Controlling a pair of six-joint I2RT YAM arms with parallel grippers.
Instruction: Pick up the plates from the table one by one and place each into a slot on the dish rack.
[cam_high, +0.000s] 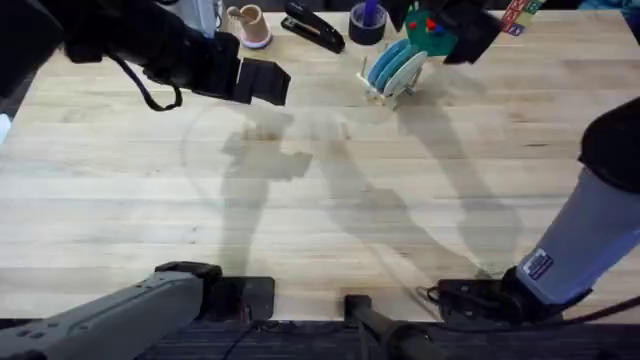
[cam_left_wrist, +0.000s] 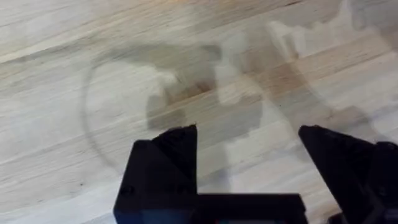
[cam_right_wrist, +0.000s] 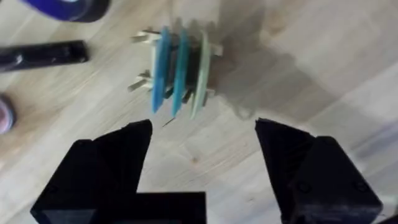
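Note:
The small wooden dish rack (cam_high: 393, 82) (cam_right_wrist: 144, 37) stands at the back of the table (cam_high: 320, 200), right of centre. Three plates stand upright in its slots: two light blue plates (cam_high: 385, 65) (cam_right_wrist: 163, 65) and one pale cream plate (cam_high: 408, 70) (cam_right_wrist: 200, 74). My right gripper (cam_high: 440, 35) (cam_right_wrist: 202, 146) hovers just above and beside the rack, open, with nothing between its black fingers (cam_right_wrist: 124, 155). At the back left my left gripper (cam_high: 262, 82) (cam_left_wrist: 249, 158) hangs open over bare wood, its fingers (cam_left_wrist: 171, 155) holding nothing.
Along the back edge sit a pink mug (cam_high: 250, 25), a black stapler (cam_high: 313, 27) (cam_right_wrist: 43, 55) and a blue tape roll (cam_high: 367, 22) (cam_right_wrist: 68, 6), the last close to the rack. The arm bases (cam_high: 200, 300) occupy the front edge.

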